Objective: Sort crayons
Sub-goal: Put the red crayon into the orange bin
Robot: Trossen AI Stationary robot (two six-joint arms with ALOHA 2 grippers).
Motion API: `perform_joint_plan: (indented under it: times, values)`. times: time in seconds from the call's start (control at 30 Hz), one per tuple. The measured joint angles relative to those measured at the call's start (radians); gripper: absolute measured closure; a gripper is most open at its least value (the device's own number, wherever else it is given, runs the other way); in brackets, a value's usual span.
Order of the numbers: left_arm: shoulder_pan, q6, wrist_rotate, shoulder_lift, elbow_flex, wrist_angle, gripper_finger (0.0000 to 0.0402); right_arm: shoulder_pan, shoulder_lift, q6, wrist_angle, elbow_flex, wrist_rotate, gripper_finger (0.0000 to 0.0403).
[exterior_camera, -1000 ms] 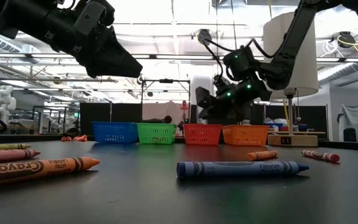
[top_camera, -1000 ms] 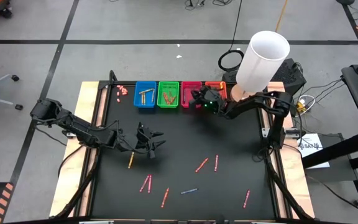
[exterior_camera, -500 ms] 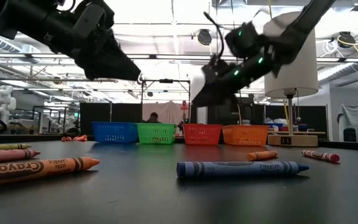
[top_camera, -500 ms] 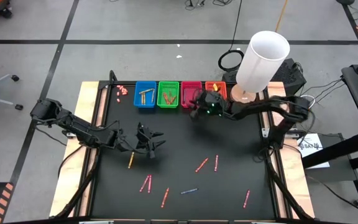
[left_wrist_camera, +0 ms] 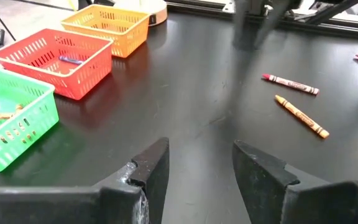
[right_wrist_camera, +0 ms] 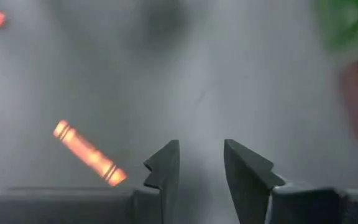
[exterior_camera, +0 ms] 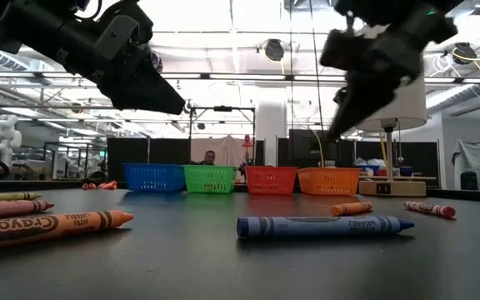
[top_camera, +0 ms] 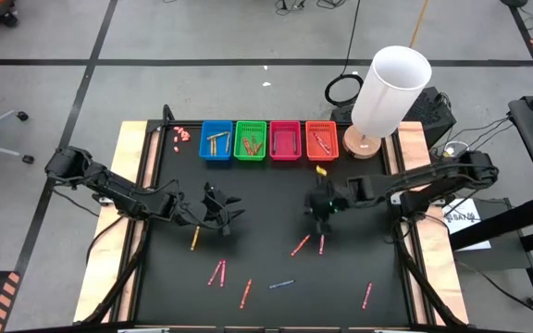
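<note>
Both grippers empty, jaws parted: right gripper point(top_camera: 319, 209) blurred over crayons point(top_camera: 300, 245); left gripper point(top_camera: 230, 214) hovering.

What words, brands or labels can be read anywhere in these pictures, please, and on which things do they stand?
"Crayola": on the orange crayon lying nearest the camera in the low view.
Wrapper print on the blue crayon: too blurred to read.
Wrapper print on the other crayons and the label on the lamp base: too small to read.

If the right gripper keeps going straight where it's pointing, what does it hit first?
Probably bare table: the open right gripper points down at it, with an orange crayon just off to one side. Depth is unclear.
</note>
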Motion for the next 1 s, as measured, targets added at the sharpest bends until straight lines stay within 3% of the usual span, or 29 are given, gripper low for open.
perform_joint_plan:
  times: [0.2,0.33,0.77,1.0]
  values:
    - [0.0,-0.001,0.0,0.0,0.0,-0.002,0.0228,0.114,0.004,0.105,-0.124,0.0,-0.001,0.0293]
    - [0.0,-0.001,0.0,0.0,0.0,-0.002,0.0228,0.169,0.002,0.081,-0.196,0.0,-0.003,0.0293]
    - [0.0,-0.072,0.0,0.0,0.0,0.002,0.0228,0.25,0.001,-0.233,-0.252,-0.001,-0.035,0.0292]
    - [0.0,-0.076,0.0,0.0,0.0,0.003,0.0228,0.251,0.03,-0.4,-0.227,-0.001,-0.112,0.0267]
